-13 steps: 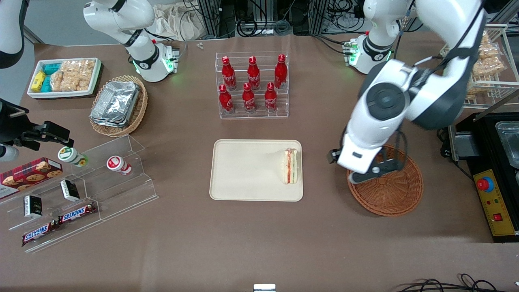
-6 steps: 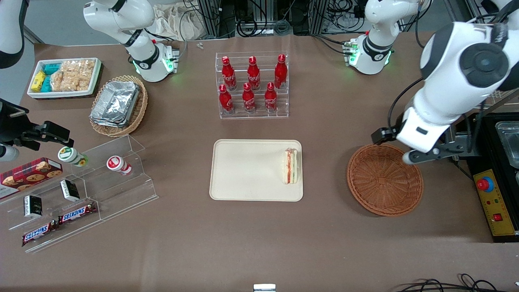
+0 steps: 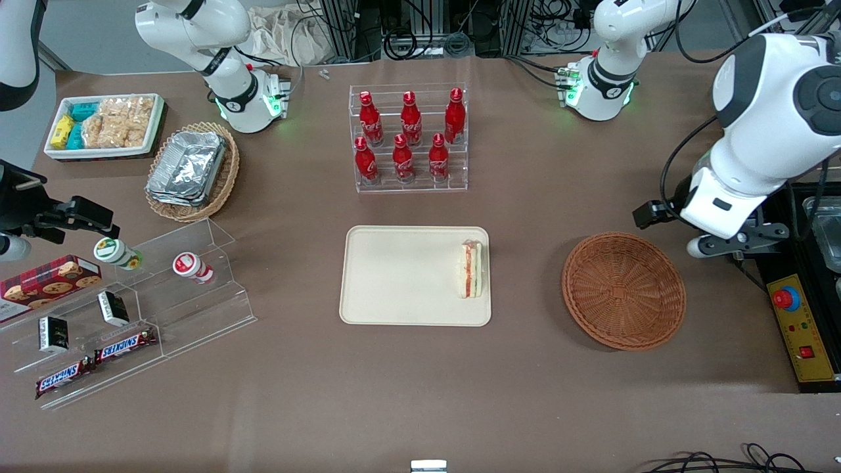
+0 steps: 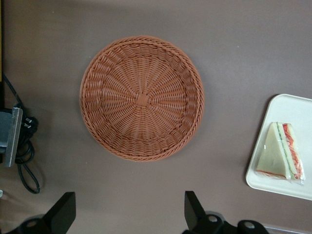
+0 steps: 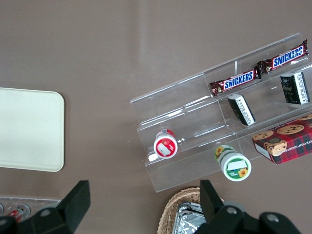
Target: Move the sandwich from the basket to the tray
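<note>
The sandwich (image 3: 471, 269) (image 4: 282, 157) lies on the cream tray (image 3: 394, 276) (image 4: 302, 117) (image 5: 29, 129), close to the tray edge nearest the basket. Nothing lies in the round reddish-brown basket (image 3: 623, 290) (image 4: 141, 97), which stands on the table beside the tray, toward the working arm's end. My left gripper (image 3: 736, 242) (image 4: 127, 204) hangs high above the table just off the basket's rim, toward the working arm's end. It is open, its fingers wide apart with only bare table showing between them.
A clear rack of red bottles (image 3: 409, 138) stands farther from the front camera than the tray. A yellow control box with a red button (image 3: 798, 322) sits at the working arm's end. An oval basket of foil containers (image 3: 190, 171), a snack bin (image 3: 105, 125) and an acrylic stand (image 3: 131, 309) lie toward the parked arm's end.
My left arm has swung off the basket toward the working arm's end and risen, uncovering the basket. The sandwich has stayed in place on the tray.
</note>
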